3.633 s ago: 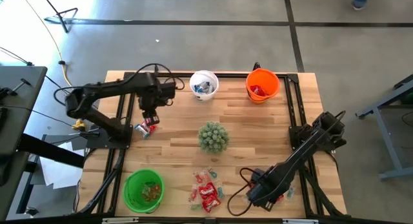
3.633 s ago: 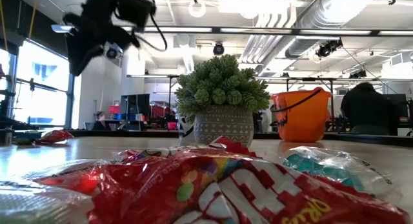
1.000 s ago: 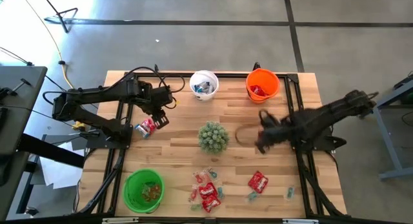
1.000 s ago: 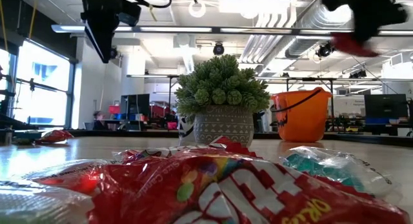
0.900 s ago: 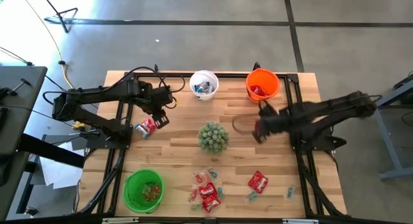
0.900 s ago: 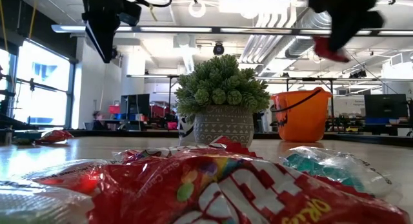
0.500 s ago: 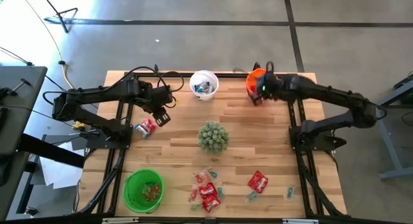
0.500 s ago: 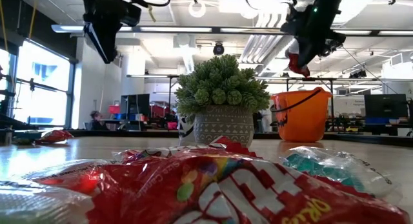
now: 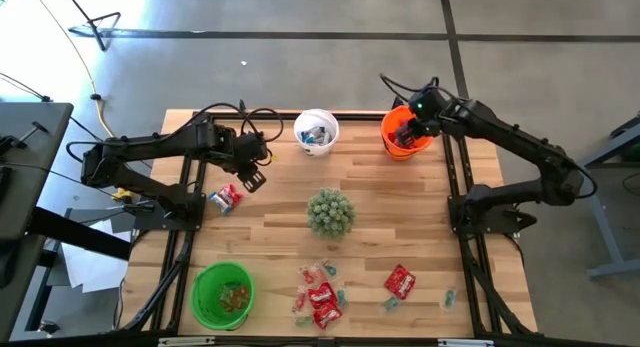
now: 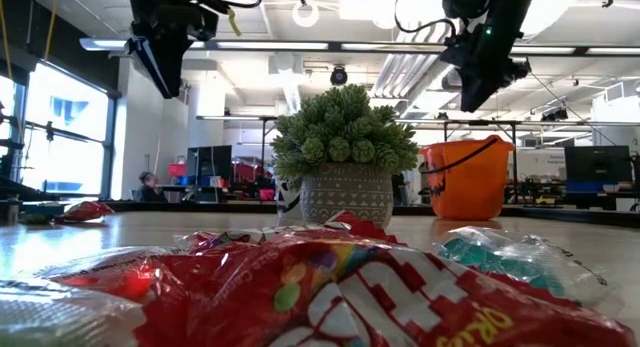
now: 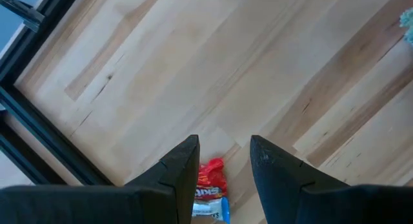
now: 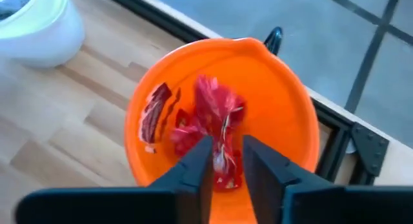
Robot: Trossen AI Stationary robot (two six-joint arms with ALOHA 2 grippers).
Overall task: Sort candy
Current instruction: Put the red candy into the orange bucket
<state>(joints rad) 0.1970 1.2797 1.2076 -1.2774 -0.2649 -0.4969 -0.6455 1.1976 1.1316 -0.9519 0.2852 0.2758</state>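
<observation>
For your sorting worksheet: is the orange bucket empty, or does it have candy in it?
Not empty. The orange bucket holds several red packets, seen from the right wrist view, with the right gripper above it.

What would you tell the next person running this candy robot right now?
Right gripper: over the orange bucket, fingers apart, with a red packet below them in the bucket.
Left gripper: open and empty, above a red packet near the table's left edge.
Done: red packets lie in the orange bucket, some wrappers in the white bucket, small pieces in the green bucket.
Left: that packet, the candy pile at the front edge, plus a red packet and small pieces beside it.
</observation>
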